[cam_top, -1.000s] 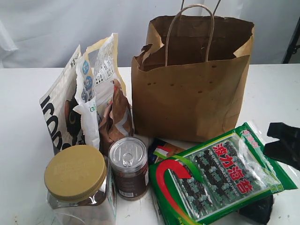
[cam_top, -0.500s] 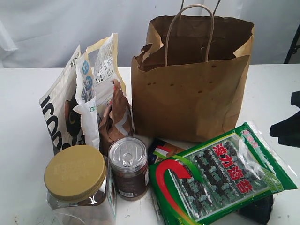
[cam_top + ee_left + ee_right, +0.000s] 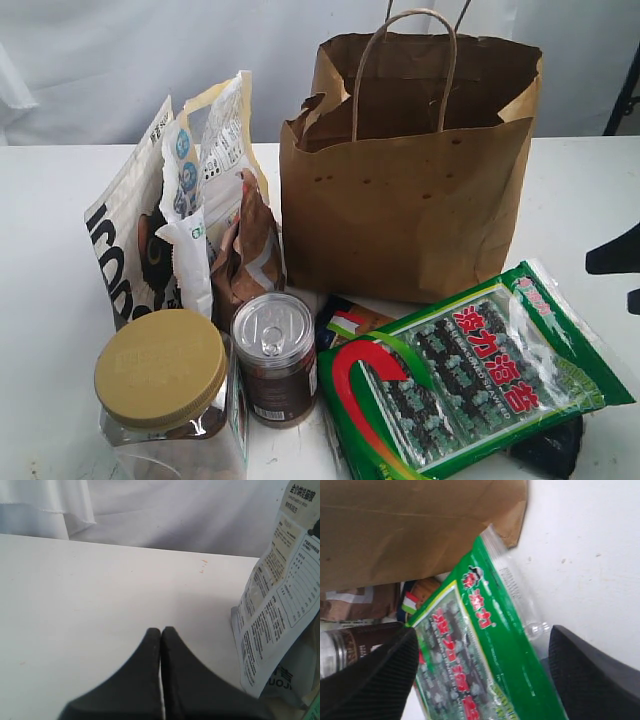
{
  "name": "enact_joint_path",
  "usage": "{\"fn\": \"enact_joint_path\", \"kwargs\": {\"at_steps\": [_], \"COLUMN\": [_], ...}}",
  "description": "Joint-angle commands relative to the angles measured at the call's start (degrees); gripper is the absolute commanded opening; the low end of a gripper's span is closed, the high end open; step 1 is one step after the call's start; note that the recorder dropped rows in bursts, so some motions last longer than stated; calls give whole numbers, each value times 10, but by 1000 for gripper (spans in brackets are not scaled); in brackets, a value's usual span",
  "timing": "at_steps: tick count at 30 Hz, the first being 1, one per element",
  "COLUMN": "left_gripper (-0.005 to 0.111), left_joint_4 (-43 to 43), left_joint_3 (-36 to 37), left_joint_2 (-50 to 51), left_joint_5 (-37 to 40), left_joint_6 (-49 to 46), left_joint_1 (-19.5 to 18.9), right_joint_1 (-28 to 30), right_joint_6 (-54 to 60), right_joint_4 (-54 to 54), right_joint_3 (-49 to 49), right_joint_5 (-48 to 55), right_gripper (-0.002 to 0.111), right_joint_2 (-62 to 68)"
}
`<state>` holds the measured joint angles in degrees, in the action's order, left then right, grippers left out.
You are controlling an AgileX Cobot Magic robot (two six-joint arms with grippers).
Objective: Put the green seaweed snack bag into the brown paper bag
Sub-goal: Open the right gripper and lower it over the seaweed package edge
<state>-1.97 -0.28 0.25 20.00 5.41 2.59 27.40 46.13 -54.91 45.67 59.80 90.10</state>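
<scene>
seaweed bag (image 3: pixel 470 375) outside paper bag (image 3: pixel 410 215)

The exterior view looks slantwise down, near, across the counter (image 3: pixel 40 200). The left wrist view skims low over it. The right wrist view, close above, shares the green seaweed snack bag (image 3: pixel 470 645) with the exterior.
</scene>
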Motion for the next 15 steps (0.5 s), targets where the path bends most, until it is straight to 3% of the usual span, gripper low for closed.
{"fn": "enact_joint_path", "kwargs": {"at_steps": [1, 9, 15], "left_gripper": [0, 0, 0], "left_joint_4": [-1, -1, -1], "left_joint_3": [3, 3, 3], "left_joint_2": [-3, -3, -3], "left_joint_5": [-5, -5, -5], "left_joint_6": [1, 1, 1], "left_joint_1": [3, 3, 3], "right_joint_1": [5, 5, 2], "right_joint_6": [53, 205, 245], "right_joint_4": [2, -96, -125], "right_joint_3": [27, 50, 50], "right_joint_5": [-8, 31, 47], "right_gripper": [67, 67, 67], "right_joint_2": [63, 159, 214]}}
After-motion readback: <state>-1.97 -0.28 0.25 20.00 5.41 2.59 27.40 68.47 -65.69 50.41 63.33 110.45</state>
